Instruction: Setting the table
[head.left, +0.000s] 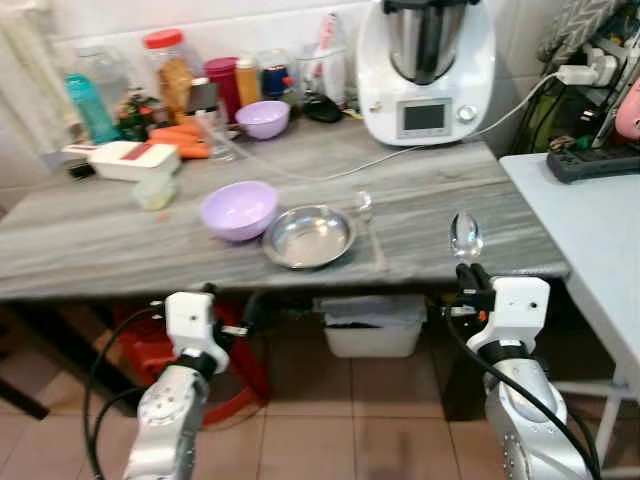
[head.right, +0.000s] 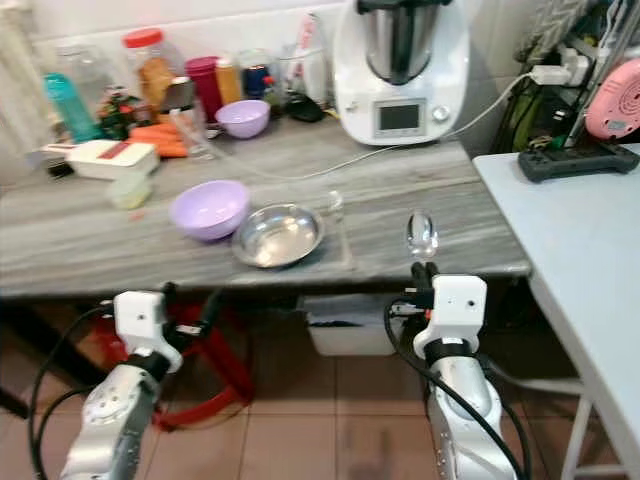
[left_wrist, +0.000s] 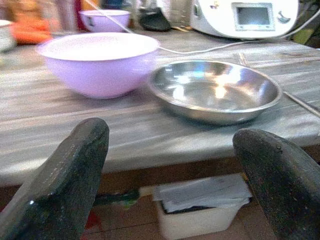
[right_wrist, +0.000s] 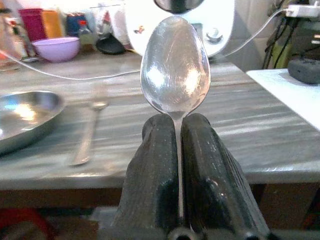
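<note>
- Right pincer (head.left: 470, 268) is clamping a spoon (head.left: 465, 235) upright at the tabletop (head.left: 440, 200) edge; left pincer (left_wrist: 170, 165) is gaping, empty
- Next, probably: laying it beside the steel plate (head.left: 309, 236)

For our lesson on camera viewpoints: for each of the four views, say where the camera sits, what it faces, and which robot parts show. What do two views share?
Left eye view: on the head, looking down at the grey table; both silver arms show.
Right eye view: the same head camera's other eye, same scene.
Left wrist view: along the open left gripper, facing the purple bowl and steel plate.
Right wrist view: along the right gripper, shut on a spoon, facing the white appliance.
Shared: both wrist views show the steel plate.
</note>
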